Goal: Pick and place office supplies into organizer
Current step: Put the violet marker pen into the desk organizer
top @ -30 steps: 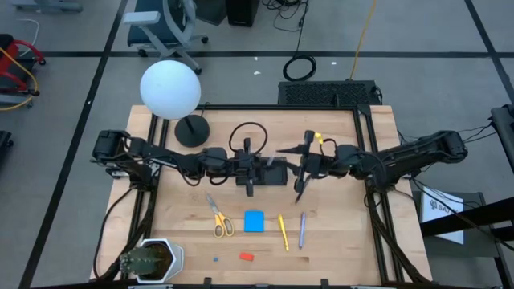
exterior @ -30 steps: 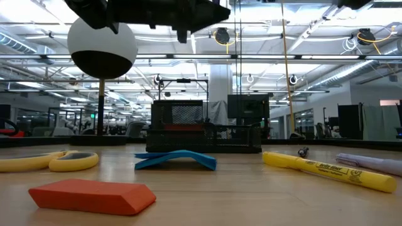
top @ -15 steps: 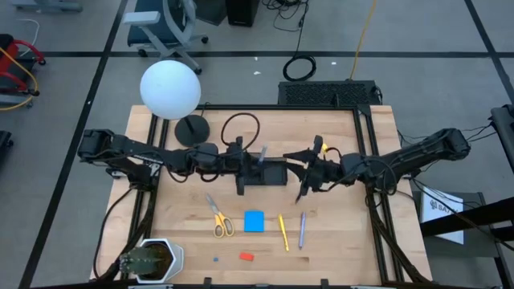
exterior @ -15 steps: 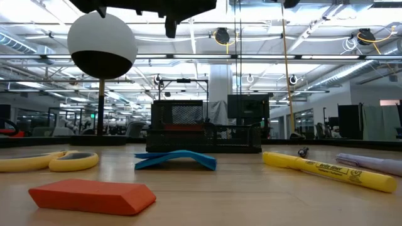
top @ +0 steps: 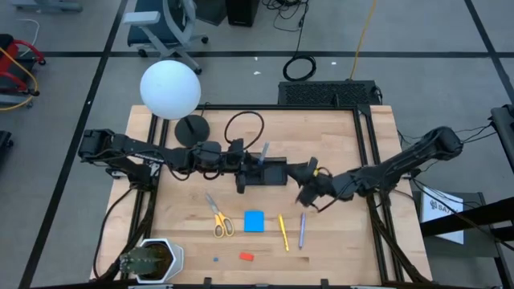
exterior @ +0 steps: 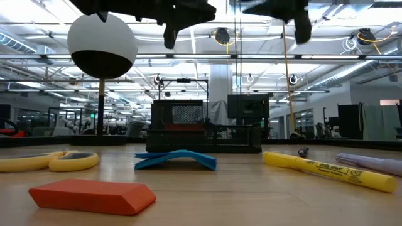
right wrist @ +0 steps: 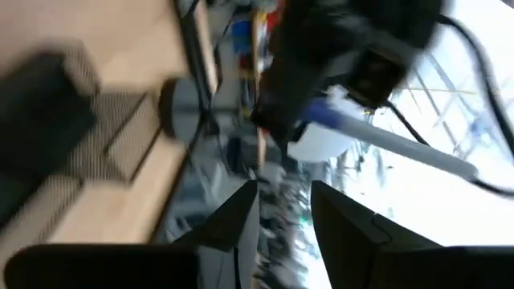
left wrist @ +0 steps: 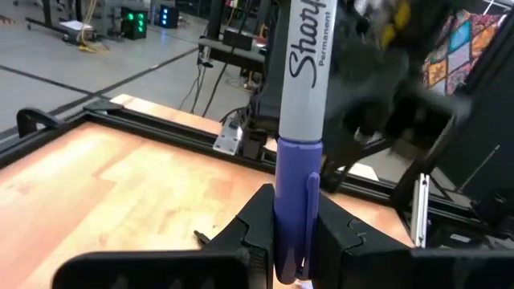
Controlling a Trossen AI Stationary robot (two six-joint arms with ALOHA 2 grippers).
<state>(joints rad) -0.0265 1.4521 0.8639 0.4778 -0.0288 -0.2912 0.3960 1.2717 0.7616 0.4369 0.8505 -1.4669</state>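
Note:
My left gripper (top: 254, 164) hangs over the left end of the black organizer (top: 273, 173), shut on a grey marker pen with a purple cap (left wrist: 299, 120). My right gripper (top: 303, 186) hovers open just right of the organizer, nothing between its fingers (right wrist: 241, 221). Flat on the table nearer the front lie the yellow-handled scissors (top: 218, 218), blue note pad (top: 254, 221), yellow highlighter (top: 283, 231), purple pen (top: 303, 229) and red eraser (top: 246, 257). My left gripper pinches the marker's purple cap (left wrist: 293, 205) between its two fingers (left wrist: 250, 229). The fingers reach in level from the table's left and lie across the marker. The marker is lifted clear above the organizer, its grey barrel (top: 264, 151) slanting up toward the far edge.
A lamp with a white globe (top: 170, 88) and round black base (top: 193, 130) stands at the far left. A black cable loop (top: 245, 127) lies behind the organizer. A potted plant (top: 148, 258) sits at the near left corner. A black frame rail (top: 369, 160) runs along the table's sides.
My right gripper has drawn back from the organizer toward the near edge, sinking a little and rolling about its own line. My left gripper has rolled with the marker, whose grey barrel has swung up and toward the far edge.

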